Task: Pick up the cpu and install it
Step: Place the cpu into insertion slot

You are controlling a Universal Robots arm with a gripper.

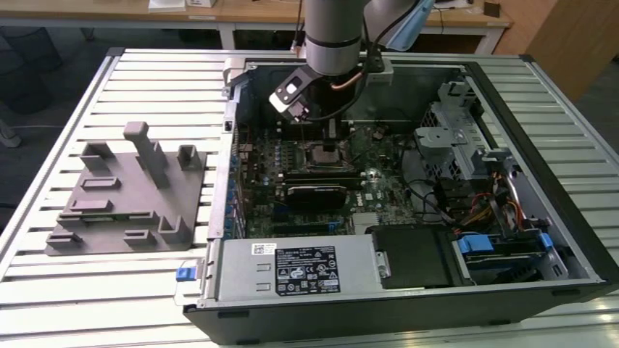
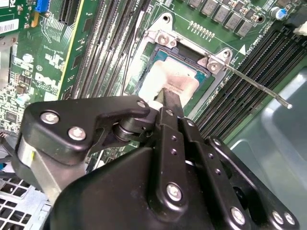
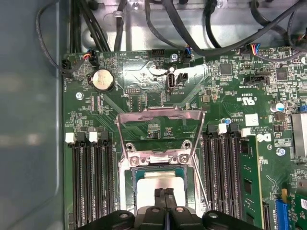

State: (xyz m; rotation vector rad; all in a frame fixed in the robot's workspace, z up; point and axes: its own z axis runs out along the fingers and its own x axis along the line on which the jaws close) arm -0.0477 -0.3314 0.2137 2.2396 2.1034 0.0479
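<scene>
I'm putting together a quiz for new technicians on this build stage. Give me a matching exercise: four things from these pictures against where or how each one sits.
Things:
1. cpu
2. gripper
3. load plate
4. grey holder block

States:
A. on the slatted table, outside the computer case
B. swung up, open
C. lying flat in the socket
D. fingertips together, right over the chip's pale top

Pairs: 1-C; 2-D; 3-B; 4-A
</scene>
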